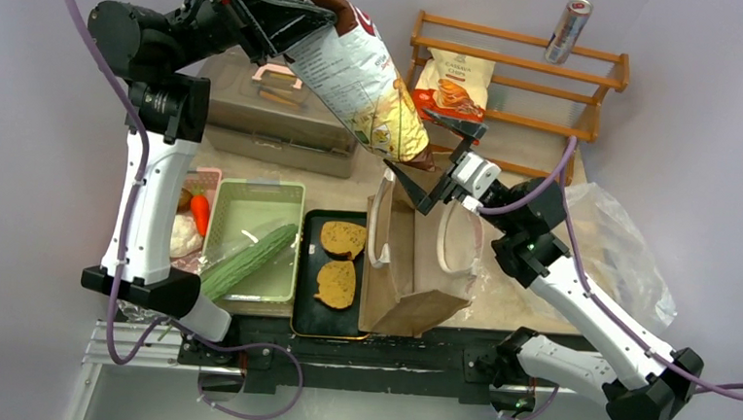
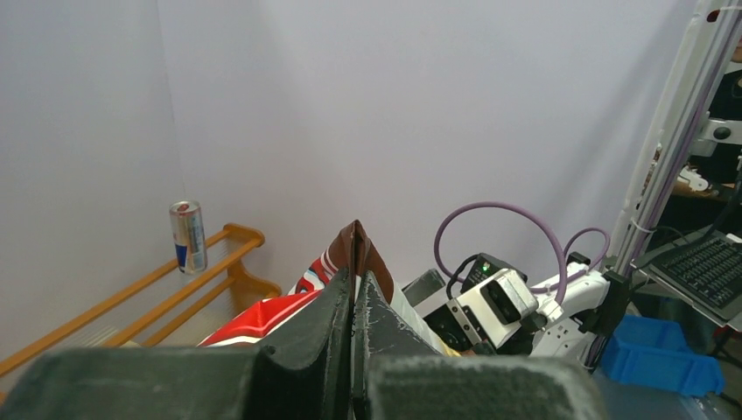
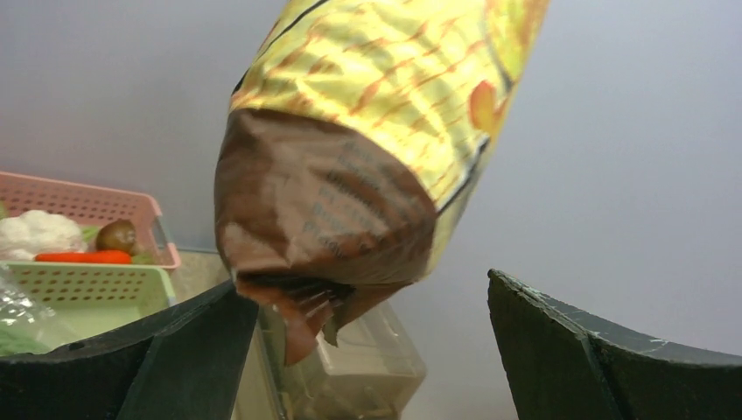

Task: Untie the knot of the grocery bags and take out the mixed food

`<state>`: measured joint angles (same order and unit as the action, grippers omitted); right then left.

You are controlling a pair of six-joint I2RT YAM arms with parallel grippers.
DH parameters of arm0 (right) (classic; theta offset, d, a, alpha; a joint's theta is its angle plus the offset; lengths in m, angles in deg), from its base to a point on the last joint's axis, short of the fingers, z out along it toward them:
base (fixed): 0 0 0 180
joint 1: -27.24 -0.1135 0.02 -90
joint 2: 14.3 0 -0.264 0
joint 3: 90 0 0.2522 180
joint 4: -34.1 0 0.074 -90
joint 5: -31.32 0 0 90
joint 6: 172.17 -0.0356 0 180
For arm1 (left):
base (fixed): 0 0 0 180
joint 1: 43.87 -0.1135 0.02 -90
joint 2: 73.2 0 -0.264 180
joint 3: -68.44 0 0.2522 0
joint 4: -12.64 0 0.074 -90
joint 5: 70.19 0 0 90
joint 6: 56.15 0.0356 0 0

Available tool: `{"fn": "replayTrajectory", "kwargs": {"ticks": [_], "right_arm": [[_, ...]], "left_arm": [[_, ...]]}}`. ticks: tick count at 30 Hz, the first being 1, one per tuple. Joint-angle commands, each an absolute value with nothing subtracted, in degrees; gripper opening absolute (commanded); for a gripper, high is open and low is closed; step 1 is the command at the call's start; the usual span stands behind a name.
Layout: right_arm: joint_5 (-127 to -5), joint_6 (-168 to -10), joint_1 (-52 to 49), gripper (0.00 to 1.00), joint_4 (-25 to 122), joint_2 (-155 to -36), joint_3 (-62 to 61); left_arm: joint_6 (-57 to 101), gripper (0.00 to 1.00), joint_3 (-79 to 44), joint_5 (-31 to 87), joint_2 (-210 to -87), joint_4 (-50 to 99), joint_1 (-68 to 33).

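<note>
While I hold it high, snack packet (image 1: 361, 83): long axis slants down toward right gripper (image 1: 437, 159).
Left gripper (image 2: 354, 293): pinching its top.
Right gripper: spread wide.

The chip bag (image 3: 367, 131) runs off the top edge.

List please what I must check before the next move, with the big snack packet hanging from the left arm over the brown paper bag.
1. The left fingers are shut on the top seam of the snack packet: ok.
2. The packet's lower end is out of the brown paper bag: ok.
3. The right fingers are open, one on each side of that lower end: ok.
4. The right fingers do not touch the packet: cannot tell, one looks very close.
5. The paper bag stands upright: ok.
6. Room for the packet in the green basket beside the cucumber: cannot tell.
</note>
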<state>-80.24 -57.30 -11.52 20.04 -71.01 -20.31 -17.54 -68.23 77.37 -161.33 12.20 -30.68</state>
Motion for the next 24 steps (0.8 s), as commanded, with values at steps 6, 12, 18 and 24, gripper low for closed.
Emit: {"fn": "replayTrajectory", "kwargs": {"ticks": [6,12,18,24], "right_arm": [[-84.3,-61.7,-12.5,0.99,9.4,-74.0,-18.2],[-83.7,-62.9,-15.6,0.99,3.5,-77.7,-15.5],[-79.6,-65.3,-17.2,0.78,3.2,-77.8,-13.7],[-78.2,-63.7,-17.3,0.14,7.8,-74.9,-13.6]], "left_arm": [[-17.5,0.0,-69.4,75.1,-159.3,9.9,-30.0],[-17.0,0.0,-67.1,74.8,-159.5,9.3,-29.2],[-16.7,0.0,-63.1,73.0,-159.3,8.8,-29.3],[-15.6,0.0,-60.2,73.3,-159.3,8.6,-29.5]]}}
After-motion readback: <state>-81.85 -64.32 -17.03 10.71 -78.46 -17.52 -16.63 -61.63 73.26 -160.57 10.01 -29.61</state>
